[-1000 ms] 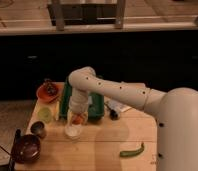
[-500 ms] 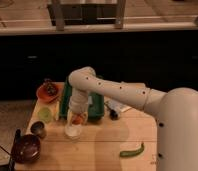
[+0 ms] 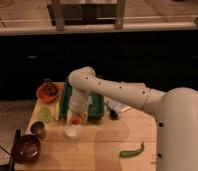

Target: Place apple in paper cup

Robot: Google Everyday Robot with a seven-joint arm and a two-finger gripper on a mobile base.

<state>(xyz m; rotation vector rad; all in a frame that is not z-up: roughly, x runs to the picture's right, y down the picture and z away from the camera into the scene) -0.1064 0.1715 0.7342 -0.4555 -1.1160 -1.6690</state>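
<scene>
Gripper (image 3: 76,116) is down right over the paper cup (image 3: 72,130), in front of the green tray (image 3: 98,107). Apple (image 3: 79,120) is at the gripper tip, just above the cup rim. The jaws are part open; can't tell whether they grip it. Green pepper (image 3: 132,151) lies well apart on the surface (image 3: 104,142).

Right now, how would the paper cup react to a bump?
Likely tips or slides easily: the paper cup looks small and stands free on the table. Its wall probably crumples if squeezed. The gripper hangs just over its rim, so contact seems possible.
</scene>
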